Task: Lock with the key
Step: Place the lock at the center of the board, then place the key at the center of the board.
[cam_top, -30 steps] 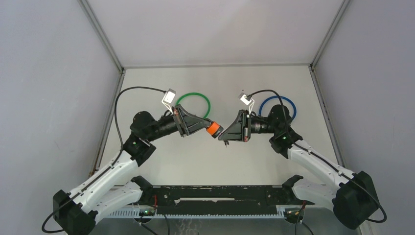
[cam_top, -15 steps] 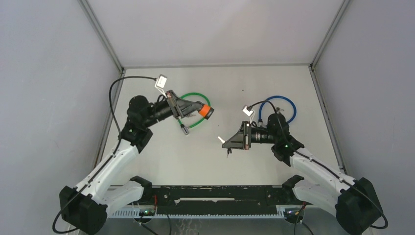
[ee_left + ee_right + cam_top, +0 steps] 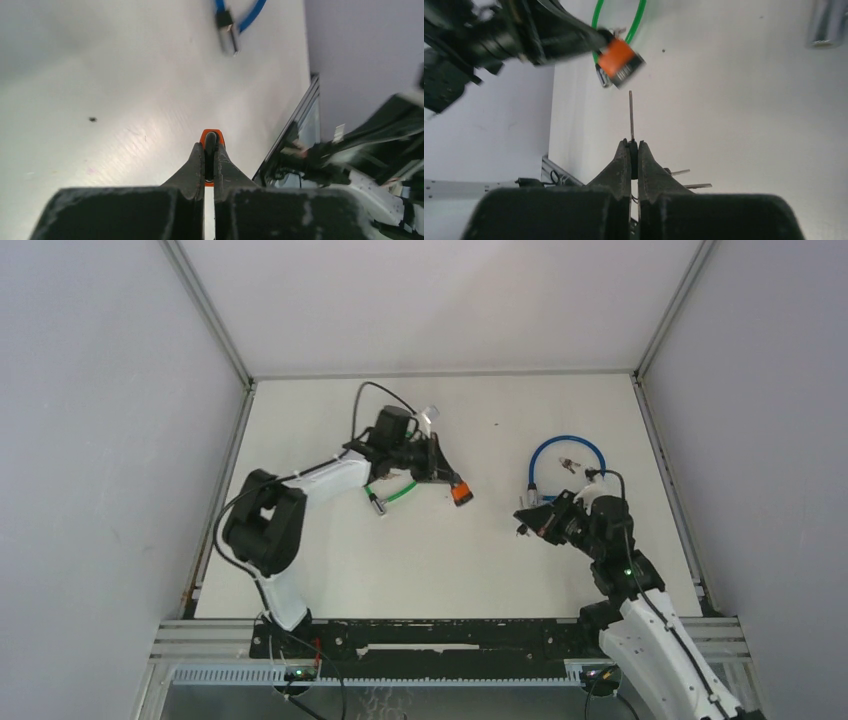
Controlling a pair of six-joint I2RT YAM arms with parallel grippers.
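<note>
Two pincers are both gripping. The left gripper (image 3: 209, 156) is pinching the orange lock (image 3: 211, 141) at its fingertips. The right gripper (image 3: 634, 148) is clamping the key (image 3: 631, 119) (blade aiming toward the lock, a gap between them).

Item count:
- Arms: two, with one pincer each, left pincer (image 3: 209, 150) and right pincer (image 3: 634, 146).
- Cable locks: two, green cable lock (image 3: 398, 492) and blue cable lock (image 3: 565, 438).
- Orange lock body (image 3: 461, 494): one.
- Keys, right wrist view: three, counting the upright key (image 3: 631, 112).
</note>
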